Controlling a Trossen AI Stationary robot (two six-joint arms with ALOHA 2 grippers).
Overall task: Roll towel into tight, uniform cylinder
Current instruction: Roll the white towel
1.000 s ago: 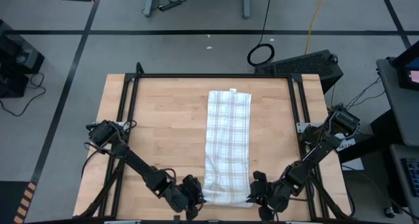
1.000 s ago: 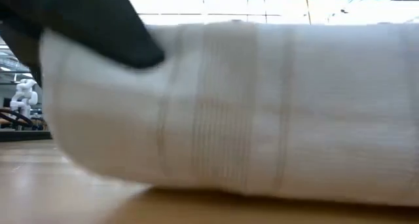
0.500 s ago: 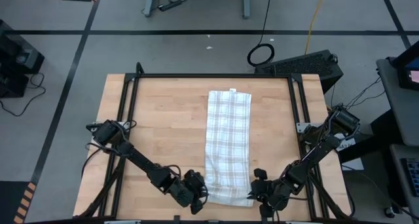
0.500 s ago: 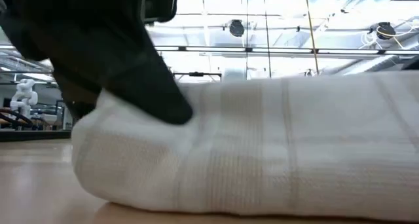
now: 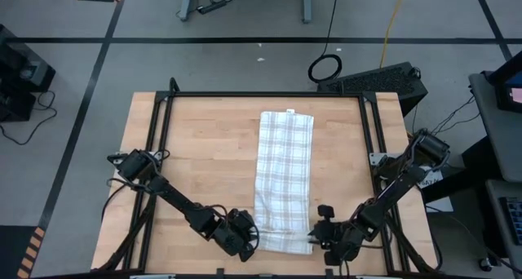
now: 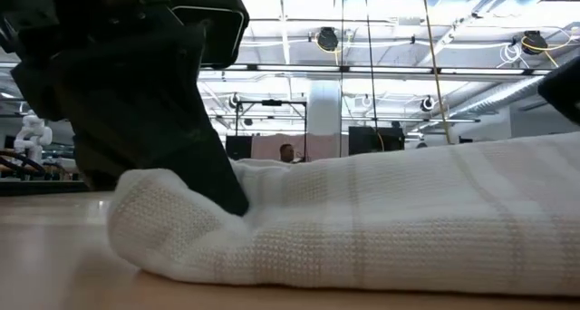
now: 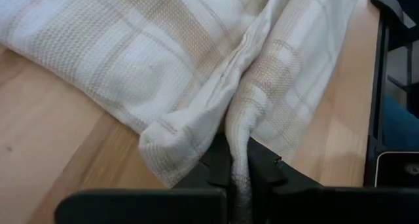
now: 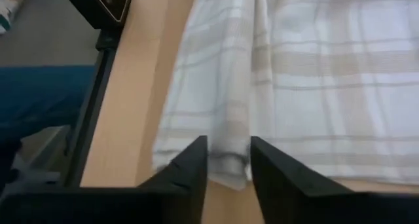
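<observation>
The white checked towel lies as a long strip from the table's far side to its near side, with a small tag on its far edge. Its near end is turned over into a thick fold resting on the table. My left gripper is shut on the fold's left end. My right gripper is at the fold's right end, with cloth between its fingers. My left gripper pinches a bunched ridge of several layers between its two fingers at the left end of the towel's near fold. The fingers come low and slanting down from the table's near left. The fold rests on the table. My right gripper has the near right corner of the towel between its two fingers, a folded edge of more than one layer. The fingers come low from the table's near right. The rest of the towel lies flat on the table beyond them.
The wooden table has a black frame along its edges. Bare wood lies on both sides of the towel. A black box sits beyond the far right corner.
Both grippers have gone toward the table's far edge and down, carrying the towel's near end. That end has come down from a raised hump into a lower fold lying over the strip, while the far end has stayed where it was.
</observation>
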